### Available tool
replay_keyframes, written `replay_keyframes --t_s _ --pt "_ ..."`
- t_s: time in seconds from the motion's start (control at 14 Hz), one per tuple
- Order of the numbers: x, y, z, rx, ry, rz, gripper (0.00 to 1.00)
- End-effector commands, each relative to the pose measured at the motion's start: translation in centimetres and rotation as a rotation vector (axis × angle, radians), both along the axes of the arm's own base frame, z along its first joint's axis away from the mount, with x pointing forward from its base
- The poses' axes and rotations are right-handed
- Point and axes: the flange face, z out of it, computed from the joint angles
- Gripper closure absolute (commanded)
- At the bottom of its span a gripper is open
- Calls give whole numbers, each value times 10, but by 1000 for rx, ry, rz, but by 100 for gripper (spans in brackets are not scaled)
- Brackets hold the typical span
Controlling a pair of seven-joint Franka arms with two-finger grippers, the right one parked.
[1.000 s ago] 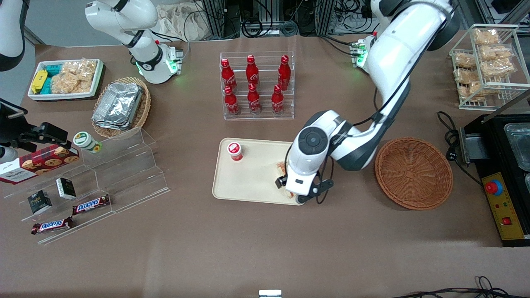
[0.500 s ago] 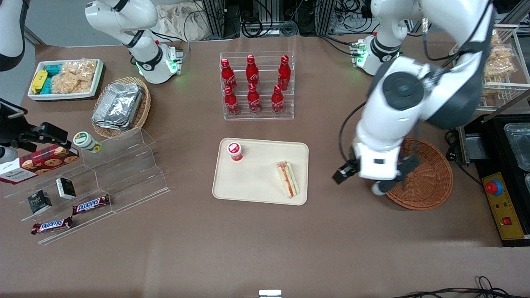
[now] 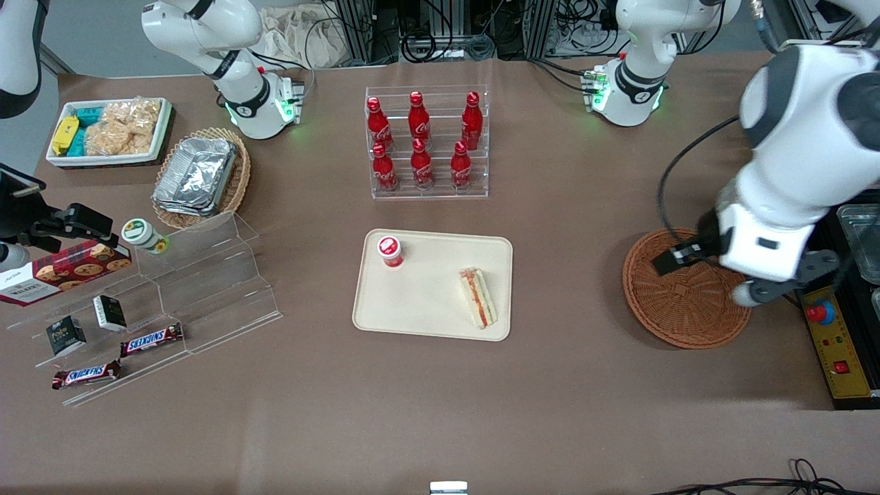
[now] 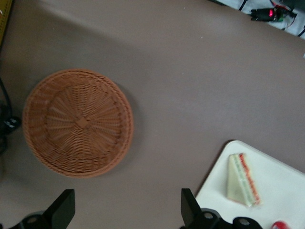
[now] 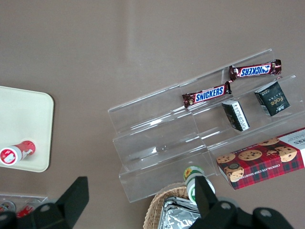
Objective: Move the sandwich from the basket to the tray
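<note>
Surface: brown table (image 3: 440,405).
Cream rectangular plastic tray (image 3: 419,309): white wedge sandwich (image 3: 478,297) by its rim (flat).
Gripper (image 4: 125,210): fingers apart, above round reddish-brown wicker basket (image 3: 677,309).

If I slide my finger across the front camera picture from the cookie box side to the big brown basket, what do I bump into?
Cookie box → red-lidded cup → sandwich on the tray → basket, with the open gripper above it.

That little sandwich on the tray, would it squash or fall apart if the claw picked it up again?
Probably soft: the sandwich is pale bread around a red filling stripe, so a firm squeeze would likely dent it. It lies flat on the tray, so it shouldn't roll. It looks light. The open gripper hangs empty above the basket.
</note>
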Motion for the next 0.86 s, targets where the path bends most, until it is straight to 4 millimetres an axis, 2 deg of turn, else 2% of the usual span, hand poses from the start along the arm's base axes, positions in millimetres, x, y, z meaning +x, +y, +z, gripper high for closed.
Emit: replay_keyframes --t_s 0.0,0.21,0.36,0.5,0.57,0.79 --pt "-30 42 11 8 13 -113 0" --pt "-56 81 17 17 16 -145 0" --pt "-77 95 21 13 13 -137 0" --pt "-98 105 21 9 0 -169 0" --pt "-103 107 24 8 -7 -169 0" --pt "-98 103 24 33 3 -173 0"
